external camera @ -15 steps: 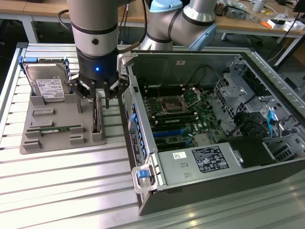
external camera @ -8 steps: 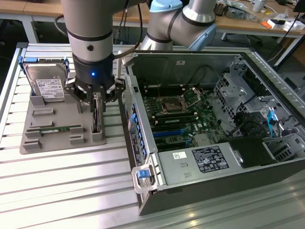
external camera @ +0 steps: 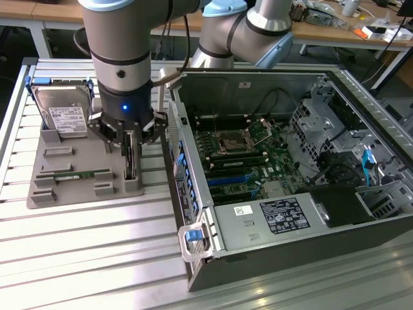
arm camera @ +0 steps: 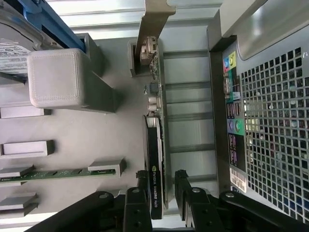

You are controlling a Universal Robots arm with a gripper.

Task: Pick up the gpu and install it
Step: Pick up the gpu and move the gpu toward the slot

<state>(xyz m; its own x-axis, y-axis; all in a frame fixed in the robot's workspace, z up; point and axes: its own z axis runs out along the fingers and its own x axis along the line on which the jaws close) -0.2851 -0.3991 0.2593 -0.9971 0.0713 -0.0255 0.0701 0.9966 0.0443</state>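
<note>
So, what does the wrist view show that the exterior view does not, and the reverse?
Wrist view adds: the coloured ports and vent grille on the back of the computer case. Exterior view adds: the motherboard and power supply inside the open case. Both: the gpu standing on edge in the grey holder, the open tool straddling it, the hard drive, the memory stick.

The exterior view looks down from high; the wrist view, close, shares the gpu (external camera: 130, 158) (arm camera: 157, 159).
</note>
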